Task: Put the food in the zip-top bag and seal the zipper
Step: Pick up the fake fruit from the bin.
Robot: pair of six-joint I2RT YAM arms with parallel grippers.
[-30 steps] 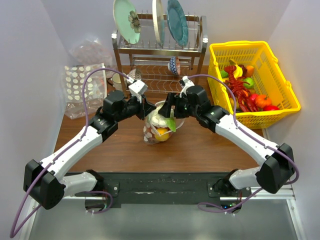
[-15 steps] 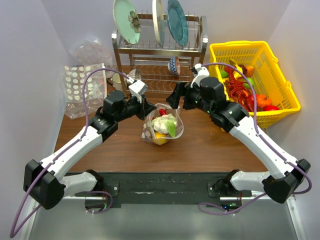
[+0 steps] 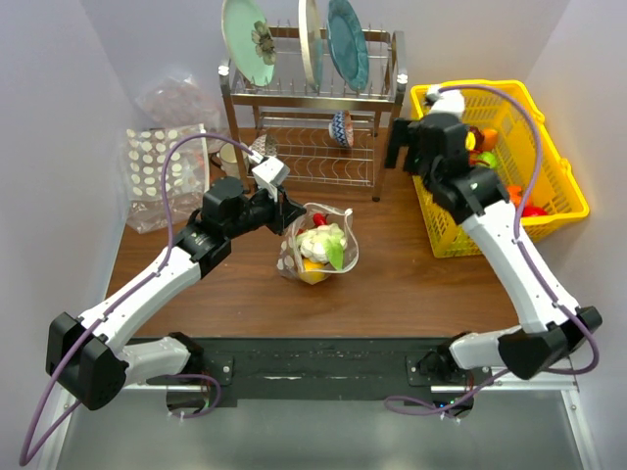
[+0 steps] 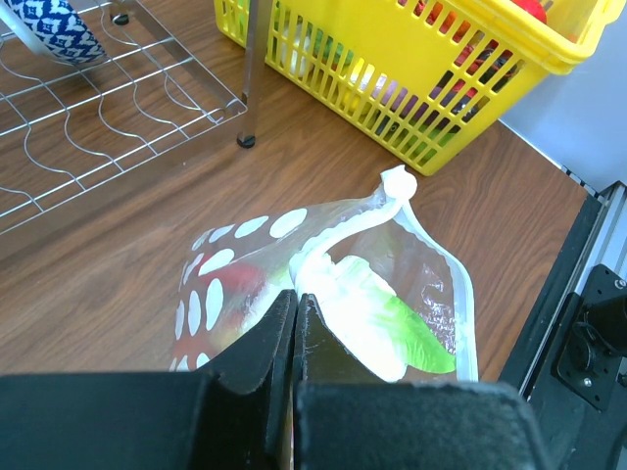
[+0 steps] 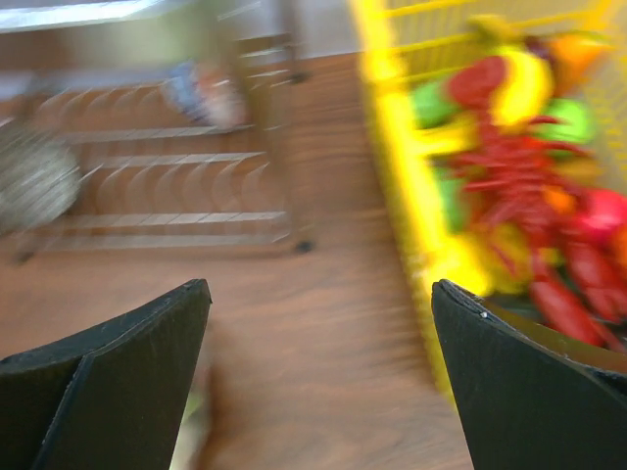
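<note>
zip-top bag (image 3: 292, 257), a small clear plastic pouch printed with white ovals on one side, stands on the brown wooden table (image 3: 411, 294) just in front of the steel wire dish rack (image 3: 313, 98), its mouth gaping open. the left gripper (image 3: 285, 214) is pinched tight on the bag's rim, jaws pressed together with the film between them. the top view gives only the dark fingers meeting the bag. the left wrist view shows the grip itself, the thick clear zipper (image 4: 460, 294) curling around the open mouth, and a white and green piece of toy food (image 4: 367, 318) lying inside. from above, yellow and red pieces also show in the bag.

the right gripper (image 3: 396, 147) hangs well apart from the bag, between the rack and the yellow plastic basket (image 3: 578, 208). from above its jaws are hard to read, but the blurred right wrist view shows its black fingers (image 5: 147, 362) spread wide with nothing between them. that view also looks into the basket at a red toy lobster (image 5: 514, 186) among green, yellow and orange pieces, which the arm partly covers in the top view.
</note>
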